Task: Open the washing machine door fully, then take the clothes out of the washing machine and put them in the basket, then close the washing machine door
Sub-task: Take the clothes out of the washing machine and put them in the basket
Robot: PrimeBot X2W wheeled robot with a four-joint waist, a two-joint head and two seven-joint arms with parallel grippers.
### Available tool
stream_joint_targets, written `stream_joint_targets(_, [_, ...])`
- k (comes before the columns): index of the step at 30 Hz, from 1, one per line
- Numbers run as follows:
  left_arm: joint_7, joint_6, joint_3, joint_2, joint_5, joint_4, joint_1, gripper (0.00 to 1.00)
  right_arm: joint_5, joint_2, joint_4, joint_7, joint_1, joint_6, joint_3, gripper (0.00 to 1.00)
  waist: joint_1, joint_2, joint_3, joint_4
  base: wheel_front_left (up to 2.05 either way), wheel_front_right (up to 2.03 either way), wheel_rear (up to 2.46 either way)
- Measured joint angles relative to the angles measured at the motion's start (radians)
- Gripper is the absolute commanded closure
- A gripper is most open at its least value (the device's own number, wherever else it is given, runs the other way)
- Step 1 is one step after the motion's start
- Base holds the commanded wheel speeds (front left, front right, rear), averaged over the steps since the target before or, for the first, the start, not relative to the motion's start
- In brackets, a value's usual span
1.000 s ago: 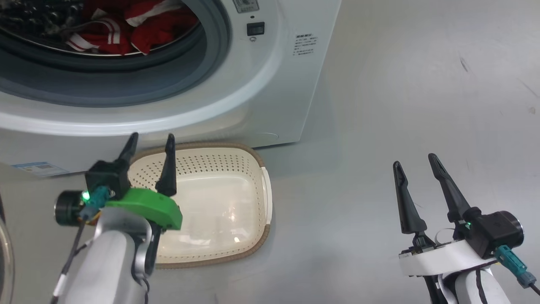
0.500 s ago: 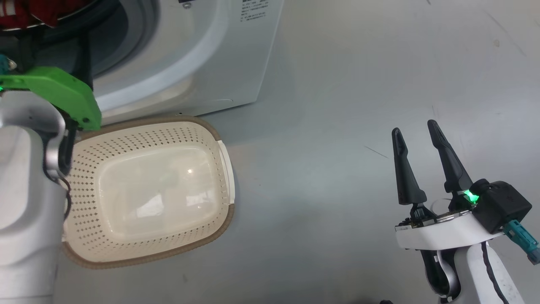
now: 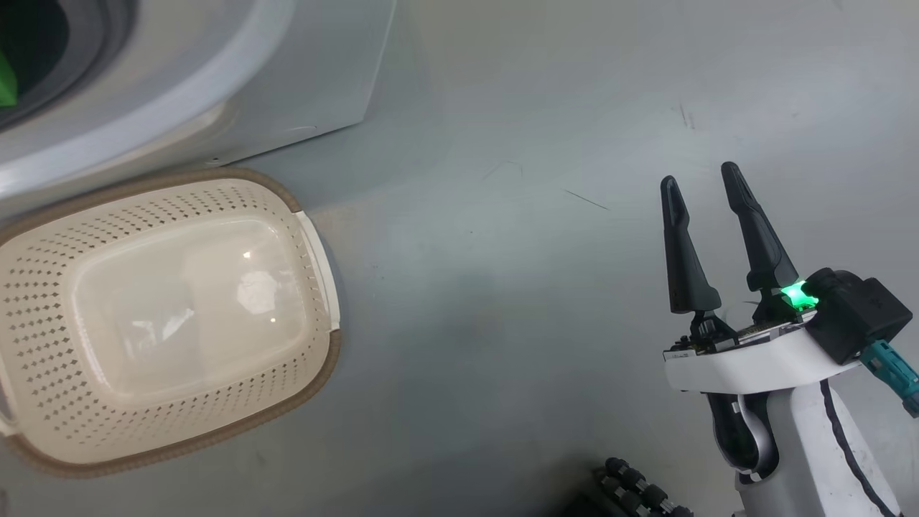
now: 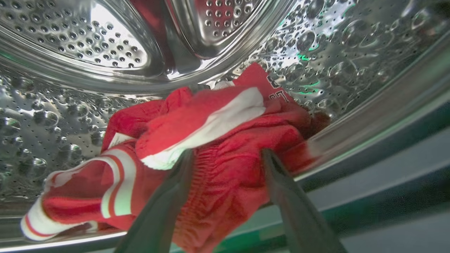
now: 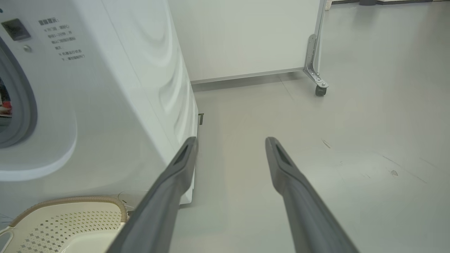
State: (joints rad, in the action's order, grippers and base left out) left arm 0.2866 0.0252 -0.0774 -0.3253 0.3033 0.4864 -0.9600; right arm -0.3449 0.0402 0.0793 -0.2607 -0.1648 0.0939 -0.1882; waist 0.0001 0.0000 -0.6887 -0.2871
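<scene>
The floor (image 3: 502, 323) is smooth pale grey, with a few dark scuffs and scratches; in the right wrist view a white panel (image 5: 246, 35) stands behind on a metal leg with one castor (image 5: 320, 90). One washing machine (image 5: 105, 88) stands on this floor, white, its grey gasket (image 5: 24, 105) rimming the opening; one basket (image 3: 316, 373) sits on the floor just in front of it, cream, perforated, brown-rimmed, with nothing in it.

The clothes (image 4: 218, 140) lie in one red heap low in the steel drum (image 4: 88, 42), near its front lip; white stripes show on one piece and dark white-edged characters on another; how many garments make up the heap I cannot tell.

Two grippers, two dark fingers each; the left gripper (image 4: 227, 151) is inside the drum, jaws spread, tips right at the red cloth and grasping nothing; whether they touch it I cannot tell; the right gripper (image 3: 698, 174) hangs over bare floor well apart from the basket, jaws spread and empty.
</scene>
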Motion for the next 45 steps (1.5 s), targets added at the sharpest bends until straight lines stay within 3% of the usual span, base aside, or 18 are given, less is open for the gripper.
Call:
stream_joint_targets(5, [-0.003,0.013,0.001,-0.008,-0.029,0.036,-0.020,0.00,-0.001,0.000,-0.012,0.000,-0.011,-0.004,0.002,0.00,0.0000,0.0000,-0.020,-0.022,0.00,0.00,0.00])
stream_joint_targets(6, [-0.003,0.014,0.000,-0.011,-0.032,0.044,-0.028,0.05,-0.001,0.000,-0.014,0.000,-0.012,-0.006,0.002,0.00,0.0000,0.0000,-0.023,-0.026,0.00,0.00,0.00])
stream_joint_targets(8, [-0.003,0.024,-0.001,-0.021,-0.046,0.060,-0.040,0.80,-0.002,0.000,-0.017,0.000,-0.012,-0.009,0.003,0.00,0.0000,0.0000,-0.027,-0.031,0.00,0.00,0.00])
stream_joint_targets(9, [-0.003,0.024,-0.002,-0.024,-0.052,0.065,-0.042,1.00,-0.003,0.000,-0.018,0.000,-0.012,-0.009,0.003,0.00,0.0000,0.0000,-0.028,-0.033,0.00,0.00,0.00])
stream_joint_targets(19, [-0.057,0.031,-0.012,-0.003,-0.056,0.128,-0.056,1.00,-0.006,0.000,-0.026,0.000,-0.018,-0.015,0.022,0.00,0.0000,0.0000,-0.014,-0.021,0.00,0.00,0.00])
stream_joint_targets(22, [-0.106,0.032,-0.004,0.034,-0.044,0.136,-0.056,1.00,0.003,0.000,-0.027,0.000,-0.018,-0.017,0.041,0.00,-0.0001,0.0000,-0.006,-0.003,0.00,0.00,0.00])
stream_joint_targets(33, [-0.290,0.036,0.019,0.079,-0.022,0.130,-0.039,1.00,0.039,0.000,-0.033,0.000,-0.015,-0.017,0.062,0.00,-0.0001,0.0000,0.036,0.056,0.00,0.00,0.00])
stream_joint_targets(45, [-0.514,0.040,0.060,0.144,0.021,0.077,0.088,1.00,0.066,0.000,-0.046,0.000,-0.004,-0.013,0.075,0.00,-0.0001,0.0000,0.104,0.112,0.00,0.00,0.00])
